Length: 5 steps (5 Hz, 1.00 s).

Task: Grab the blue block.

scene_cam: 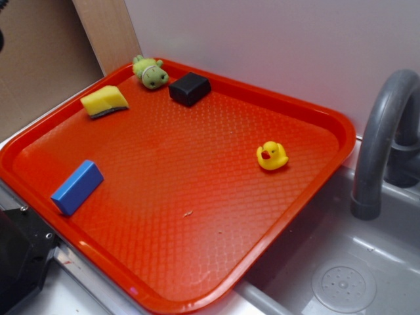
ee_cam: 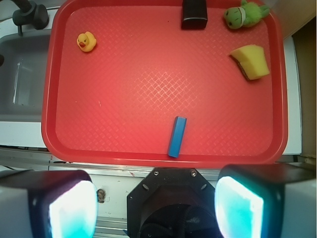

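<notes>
Wrist view: gripper [ee_cam: 156, 201] high above the tray's near rim, jaws spread wide, nothing between them. Blue block [ee_cam: 177, 136] untouched, flat on the red tray [ee_cam: 49, 99] just inside that rim, long axis roughly toward the gripper. Grasp not started; descent, alignment and closing remain. Open room on both long sides of the block; yellow sponge [ee_cam: 252, 61], black block [ee_cam: 194, 14], plush toy [ee_cam: 245, 15] and rubber duck [ee_cam: 86, 41] well apart. Rim clearance at the block's near end looks tight, though hard to judge.

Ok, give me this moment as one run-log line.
phase: pre-grasp | hand: open, empty, short of the tray | blue block: flat near tray's front edge, untouched | next: approach
</notes>
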Each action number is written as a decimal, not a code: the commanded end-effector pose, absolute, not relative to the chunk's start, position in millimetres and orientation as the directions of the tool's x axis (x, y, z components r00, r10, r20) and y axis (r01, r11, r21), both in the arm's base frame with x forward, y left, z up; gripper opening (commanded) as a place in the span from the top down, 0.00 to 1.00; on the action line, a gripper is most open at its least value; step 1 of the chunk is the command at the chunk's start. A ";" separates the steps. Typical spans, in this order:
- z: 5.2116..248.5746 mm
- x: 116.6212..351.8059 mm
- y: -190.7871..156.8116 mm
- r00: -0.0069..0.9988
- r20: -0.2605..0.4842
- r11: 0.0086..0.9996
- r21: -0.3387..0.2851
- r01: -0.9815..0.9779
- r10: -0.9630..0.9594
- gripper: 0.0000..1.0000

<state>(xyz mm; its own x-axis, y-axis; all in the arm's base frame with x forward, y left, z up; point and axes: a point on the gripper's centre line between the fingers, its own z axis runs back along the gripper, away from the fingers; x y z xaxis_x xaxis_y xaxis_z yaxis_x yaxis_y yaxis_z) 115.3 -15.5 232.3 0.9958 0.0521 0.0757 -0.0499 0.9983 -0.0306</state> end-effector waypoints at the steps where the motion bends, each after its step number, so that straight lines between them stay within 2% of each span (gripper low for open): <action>1: 218.0 133.5 -14.3 0.992 0.098 0.997 0.010 -0.075 0.073 0.00; 2: 203.0 144.8 -12.2 0.994 0.073 0.996 0.025 -0.089 0.087 0.00; 3: 179.0 151.0 -9.7 0.994 0.015 0.992 0.049 -0.112 0.112 0.00; 4: 149.6 144.1 -7.3 0.993 -0.046 0.992 0.066 -0.109 0.112 0.00; 5: 120.2 137.0 -4.3 0.989 -0.075 0.990 0.073 -0.120 0.125 0.00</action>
<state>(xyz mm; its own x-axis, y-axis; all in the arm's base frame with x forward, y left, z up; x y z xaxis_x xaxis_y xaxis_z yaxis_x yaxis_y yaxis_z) 134.6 -9.2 115.3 0.9911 0.0949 -0.0934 -0.0889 0.9938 0.0663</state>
